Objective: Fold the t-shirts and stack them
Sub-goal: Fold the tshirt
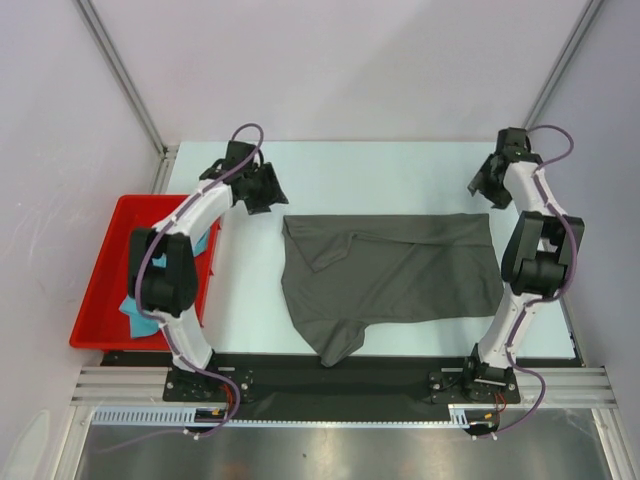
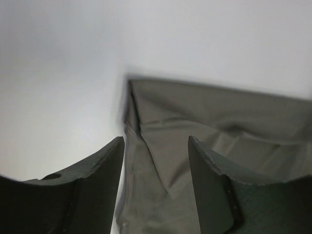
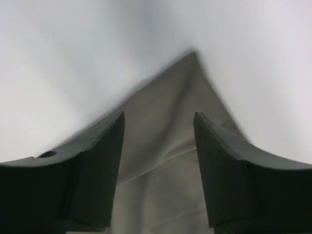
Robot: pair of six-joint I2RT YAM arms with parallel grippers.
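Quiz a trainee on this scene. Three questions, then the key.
1. Fill in: the grey shirt lies spread on the ___.
2. The teal shirt is: A) in the tray B) under the grey one C) not in view.
3. True or false: both claws are shut on cloth.
Key: 1 table; 2 A; 3 false, the left claw and right claw are open.

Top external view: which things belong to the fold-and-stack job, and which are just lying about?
Job:
- dark grey t-shirt, spread out, rumpled
- teal t-shirt, bunched up
- left pincer, open
- right pincer, open

Lying about:
- red tray, holding the teal t-shirt
- table, under the dark grey t-shirt
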